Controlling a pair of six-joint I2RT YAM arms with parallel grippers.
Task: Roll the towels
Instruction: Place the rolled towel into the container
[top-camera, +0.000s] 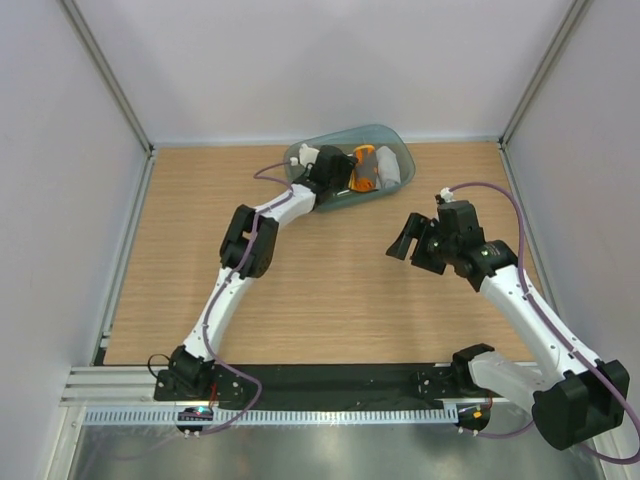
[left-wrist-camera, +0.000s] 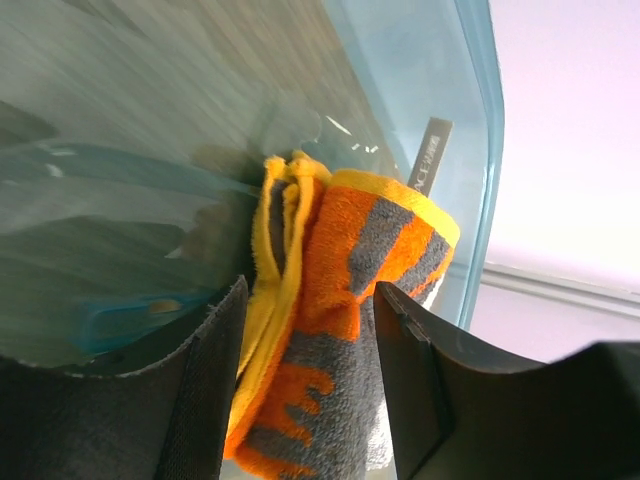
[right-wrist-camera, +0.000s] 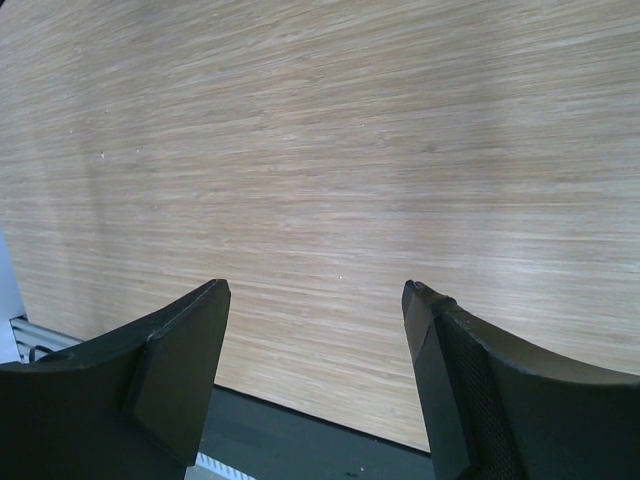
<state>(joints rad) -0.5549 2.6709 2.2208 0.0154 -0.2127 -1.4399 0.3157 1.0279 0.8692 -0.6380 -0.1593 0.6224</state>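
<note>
left gripper (left-wrist-camera: 310, 295) parted, orange towel (left-wrist-camera: 350, 260) between its jaws, in tray (left-wrist-camera: 472, 120)

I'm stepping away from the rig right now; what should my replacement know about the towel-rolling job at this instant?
Left tool: straddles the rolled orange towel inside the teal tray; gripping or released, unclear.
Right tool: open, empty, above the table.
Grey towel: in the tray beside the orange one, apparently rolled.
Done: both look rolled and stowed.
To do: back left tool out, confirm rolls hold.

Orange towel (left-wrist-camera: 340, 330) cut off by bottom edge; near tray (left-wrist-camera: 480, 150) wall blurred; tag (left-wrist-camera: 430, 155) print too small to read.
</note>
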